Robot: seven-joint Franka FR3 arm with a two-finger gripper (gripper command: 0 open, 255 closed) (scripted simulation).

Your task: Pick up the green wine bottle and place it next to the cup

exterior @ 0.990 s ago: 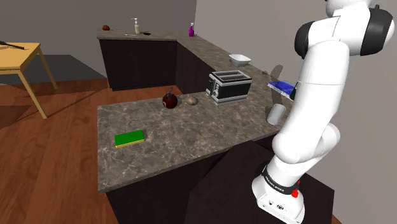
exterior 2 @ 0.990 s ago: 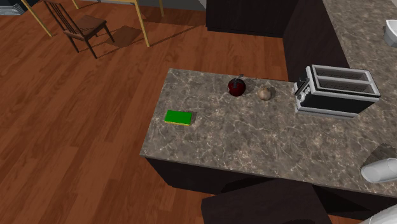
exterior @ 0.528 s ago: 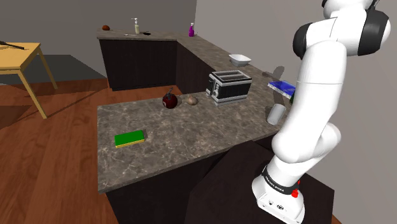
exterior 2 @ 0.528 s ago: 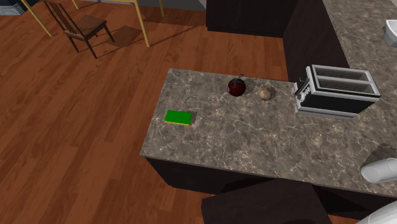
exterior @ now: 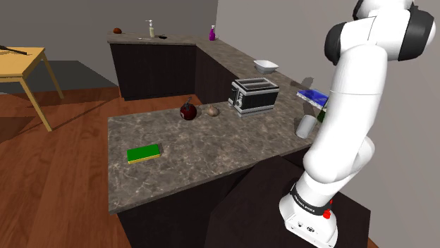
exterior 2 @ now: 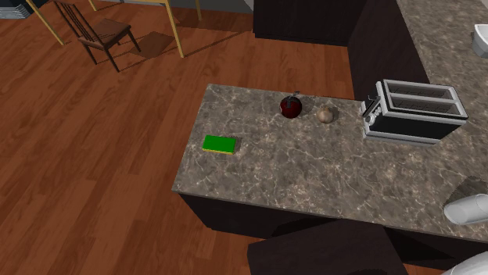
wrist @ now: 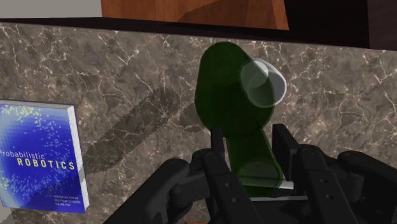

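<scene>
**Bottle Clasped at the Neck, Right by the Cup**

A brown-veined stone counter point(exterior: 211, 144) bends in an L through a kitchen with a reddish wooden floor point(exterior 2: 94, 164). A pale cup point(exterior: 304, 127) stands on it, close to the white arm point(exterior: 352, 106).

The green wine bottle point(wrist: 229, 89) is upright just beside the cup. In the wrist view, looking down along the bottle, the cup's clear rim overlaps its shoulder, so I cannot tell whether the two touch. The black gripper point(wrist: 248, 132) has one finger pressed to each side of the bottle's neck, clasping it. I also cannot tell whether the bottle's base rests on the stone.

A blue book point(wrist: 38, 156) titled "Probabilistic Robotics" lies flat near the cup. A silver toaster point(exterior: 254, 95) sits farther from the cup along the counter. Beyond the toaster are a small brown lump point(exterior: 213, 110) and a dark red fruit point(exterior: 187, 111), side by side. A green sponge point(exterior: 144, 153) lies well apart from the cup, near the counter's far edge.
</scene>
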